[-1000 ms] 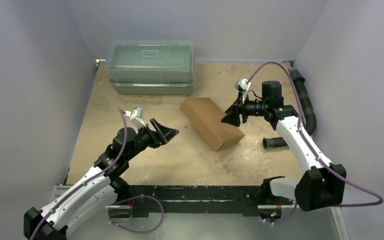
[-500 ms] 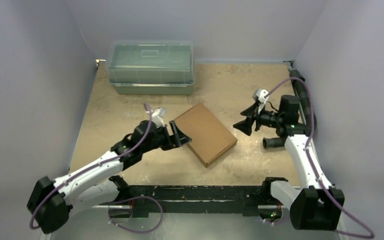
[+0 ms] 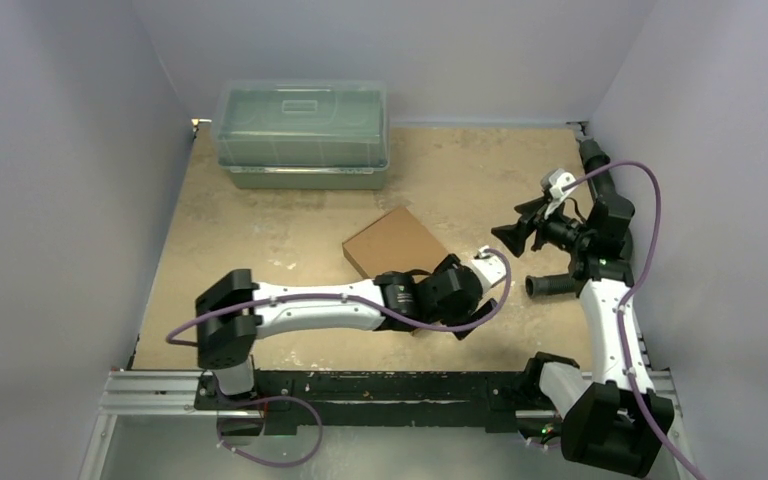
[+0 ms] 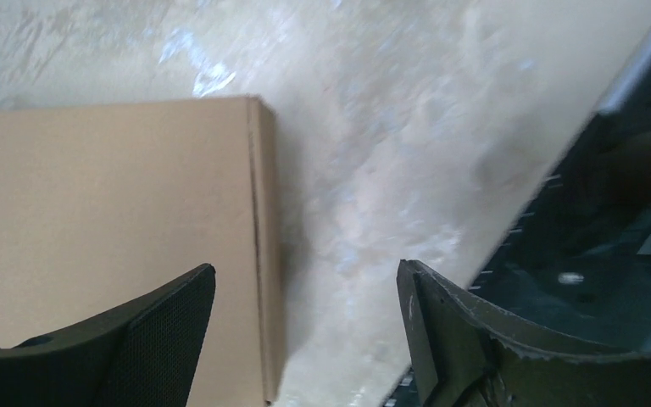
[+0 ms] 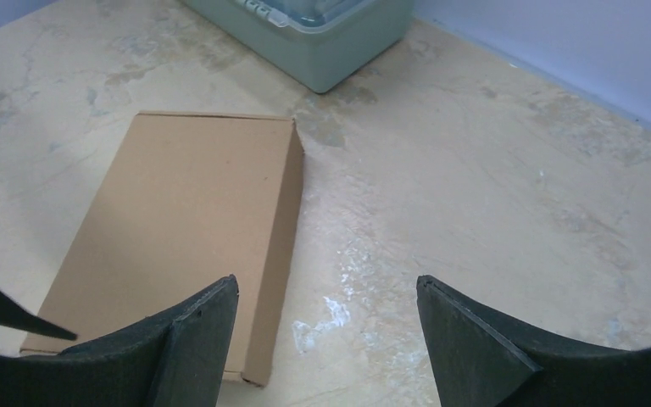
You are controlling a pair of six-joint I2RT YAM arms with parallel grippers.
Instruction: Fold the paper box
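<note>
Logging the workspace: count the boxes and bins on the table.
2. The paper box lies closed mid-table, partly under the left arm; the green bin stands at the far left.

Robotics lab test cell, plain pale walls [image 3: 60,200] on three sides, scuffed tabletop [image 3: 260,230], metal mounting rail [image 3: 150,392] along near edge.

left arm [image 3: 310,303] and right arm [image 3: 612,320] have white shells, black joints, purple cables, seemingly meshed fingers [image 4: 165,339].
</note>
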